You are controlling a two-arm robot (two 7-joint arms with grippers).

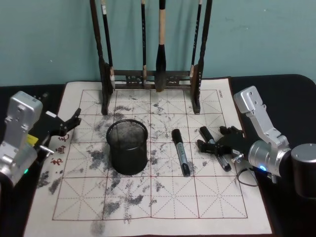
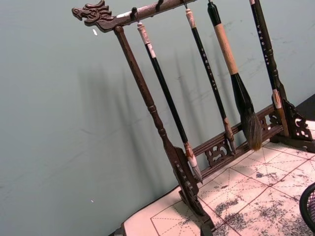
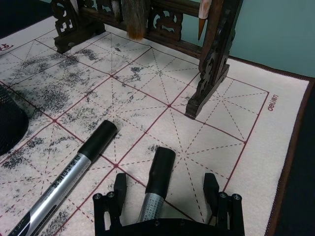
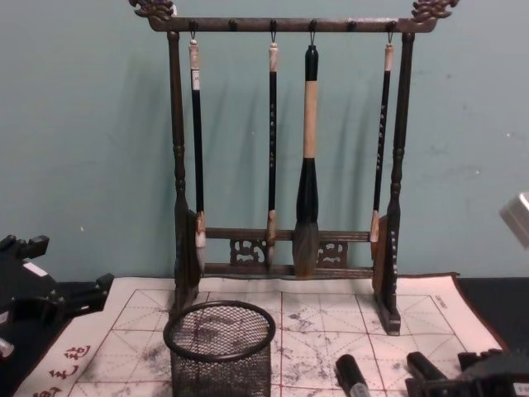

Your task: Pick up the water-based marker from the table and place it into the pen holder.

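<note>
Two similar markers with black caps and grey barrels lie on the ink-stained mat, right of the pen holder (image 1: 127, 148), a black wire-mesh cup standing upright. One marker (image 1: 180, 152) lies free beside the cup. The other marker (image 1: 216, 148) lies flat on the mat between the fingers of my right gripper (image 1: 216, 139), which is open and low over it. In the right wrist view this marker (image 3: 157, 182) runs between the two fingers (image 3: 119, 186) without either touching it. My left gripper (image 1: 69, 123) hangs open and idle at the mat's left edge.
A tall dark wooden rack (image 1: 153, 76) with several hanging calligraphy brushes stands at the back of the mat (image 1: 148, 207). The mat's front quarter is bare. Black table surface surrounds the mat on both sides.
</note>
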